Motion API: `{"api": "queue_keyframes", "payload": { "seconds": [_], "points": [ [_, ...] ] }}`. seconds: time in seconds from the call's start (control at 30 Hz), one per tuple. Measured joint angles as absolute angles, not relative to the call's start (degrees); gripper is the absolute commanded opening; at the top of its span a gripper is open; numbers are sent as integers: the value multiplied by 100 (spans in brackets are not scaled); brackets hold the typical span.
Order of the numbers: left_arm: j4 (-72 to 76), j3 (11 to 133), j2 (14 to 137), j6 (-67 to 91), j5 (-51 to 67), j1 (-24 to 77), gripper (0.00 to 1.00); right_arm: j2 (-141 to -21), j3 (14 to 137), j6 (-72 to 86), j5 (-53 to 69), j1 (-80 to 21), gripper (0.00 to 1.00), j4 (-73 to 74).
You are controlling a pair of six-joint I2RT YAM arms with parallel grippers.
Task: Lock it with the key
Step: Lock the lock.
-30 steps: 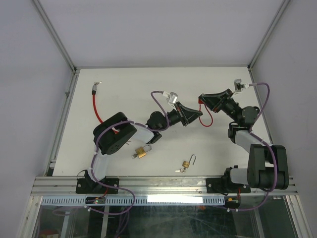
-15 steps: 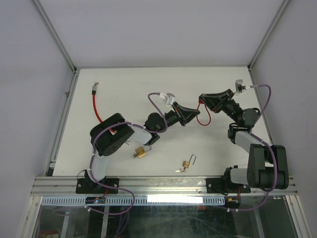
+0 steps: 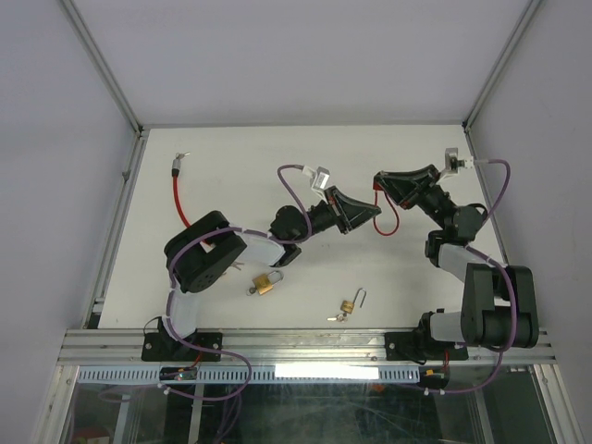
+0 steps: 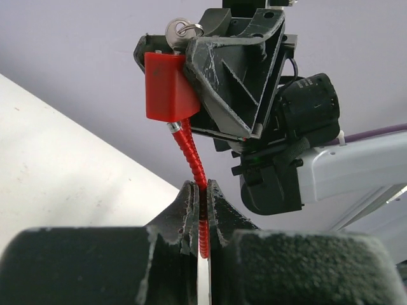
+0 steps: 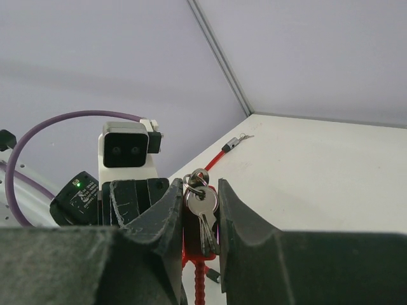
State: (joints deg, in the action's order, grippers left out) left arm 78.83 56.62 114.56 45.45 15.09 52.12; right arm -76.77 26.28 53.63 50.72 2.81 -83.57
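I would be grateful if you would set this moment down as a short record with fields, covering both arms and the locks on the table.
left jaws: shut on the red cable
right jaws: shut on the red lock body, with the keys between them
lock position: held up off the table, between the two arms
key inserted: yes
on table, near edge: brass padlock by the left arm; second brass padlock towards the middle
on table, far left: spare red cable
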Motion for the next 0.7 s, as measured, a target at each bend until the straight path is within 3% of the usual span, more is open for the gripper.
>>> {"api": "queue_keyframes", "payload": {
  "seconds": [0.7],
  "points": [
    [7734, 5756, 11465, 4619, 1684, 5026, 0, -7594, 2639, 5739, 4963, 537, 0, -8259]
  ]
}}
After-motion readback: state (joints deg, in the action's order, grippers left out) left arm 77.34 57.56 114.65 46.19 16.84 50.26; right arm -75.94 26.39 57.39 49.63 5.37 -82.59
